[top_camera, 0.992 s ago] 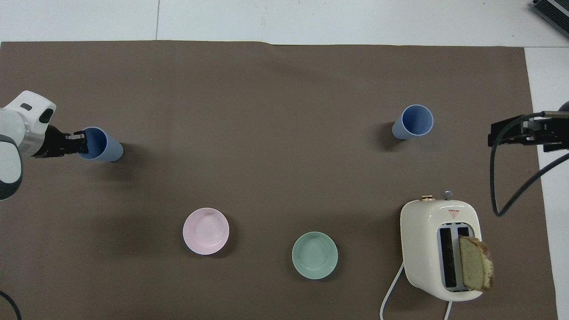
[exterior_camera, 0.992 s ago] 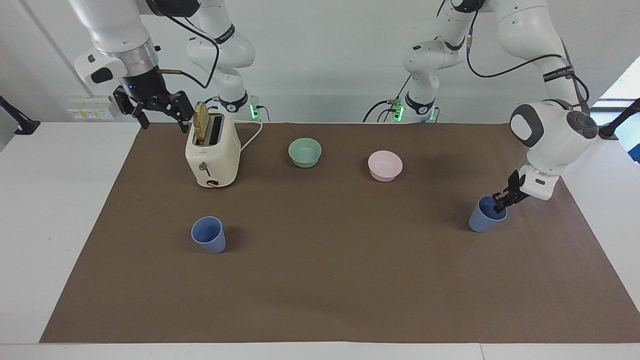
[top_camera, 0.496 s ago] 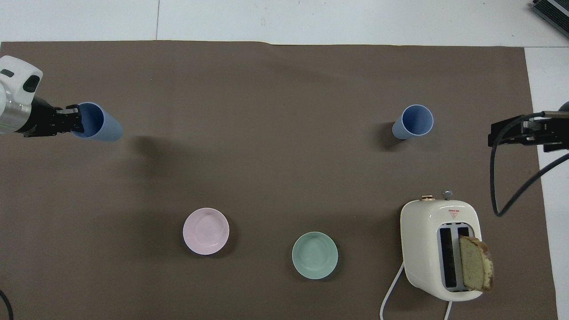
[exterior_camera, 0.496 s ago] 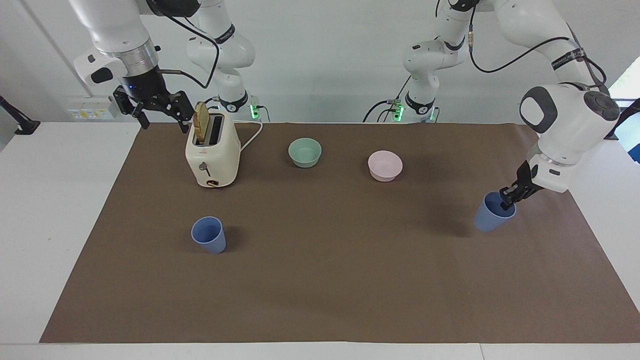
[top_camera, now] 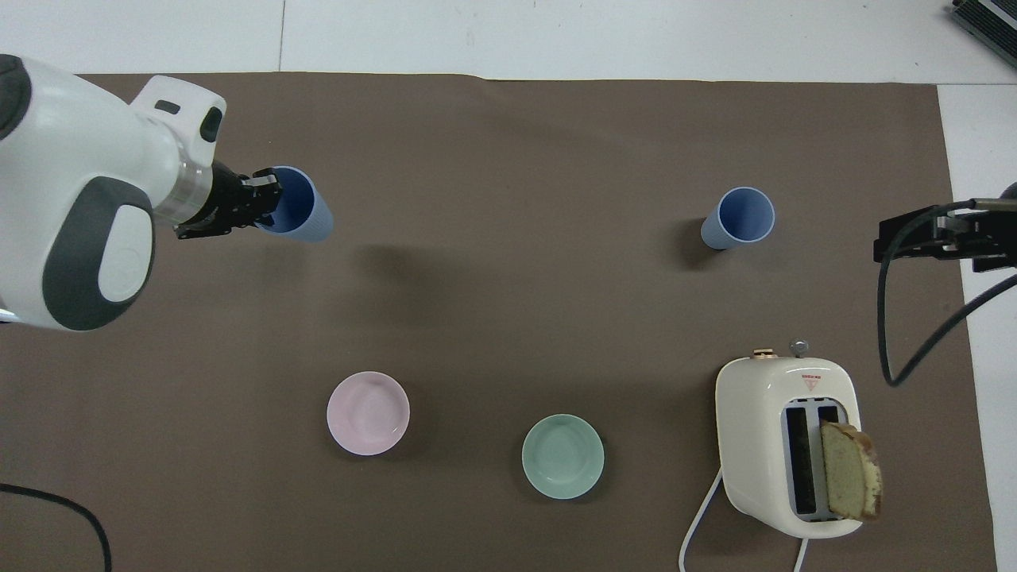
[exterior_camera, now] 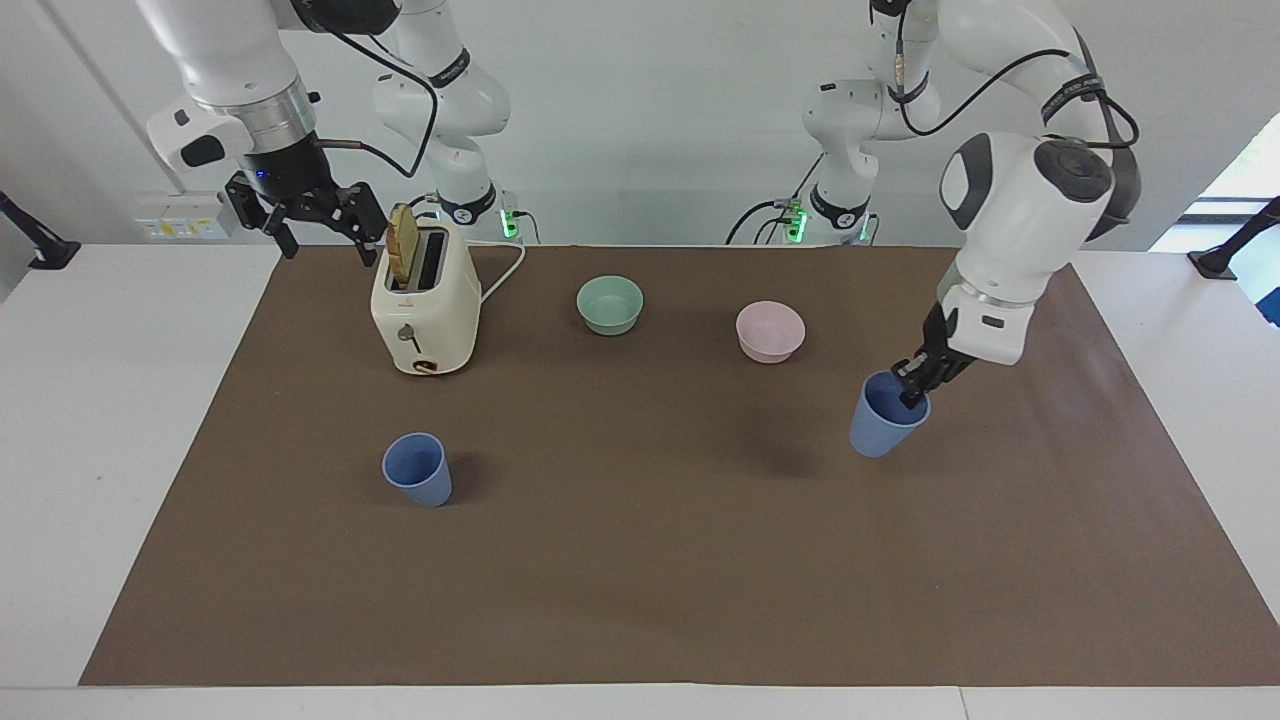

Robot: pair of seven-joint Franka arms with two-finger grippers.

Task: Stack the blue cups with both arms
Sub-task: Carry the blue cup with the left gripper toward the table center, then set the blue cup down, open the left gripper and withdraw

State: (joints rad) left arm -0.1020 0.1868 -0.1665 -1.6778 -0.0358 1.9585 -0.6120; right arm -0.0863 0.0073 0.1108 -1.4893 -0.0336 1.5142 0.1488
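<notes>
My left gripper [exterior_camera: 912, 385] is shut on the rim of a blue cup [exterior_camera: 882, 425] and holds it tilted, a little above the brown mat, toward the left arm's end. Both also show in the overhead view: the gripper [top_camera: 264, 202] and the held cup [top_camera: 306, 218]. The other blue cup [exterior_camera: 417, 470] stands upright on the mat toward the right arm's end, and it also shows in the overhead view [top_camera: 739, 217]. My right gripper [exterior_camera: 310, 215] hangs open and empty in the air beside the toaster, over the mat's edge [top_camera: 926, 237], and waits.
A cream toaster [exterior_camera: 425, 310] [top_camera: 786, 445] with a bread slice [exterior_camera: 403, 245] in one slot stands near the robots. A mint-green bowl [exterior_camera: 610, 303] [top_camera: 562, 456] and a pale pink bowl [exterior_camera: 770, 330] [top_camera: 368, 413] sit beside it, nearer the robots than both cups.
My left gripper has lifted its blue cup off the mat and carried it toward the middle of the table. The right arm has not moved.
</notes>
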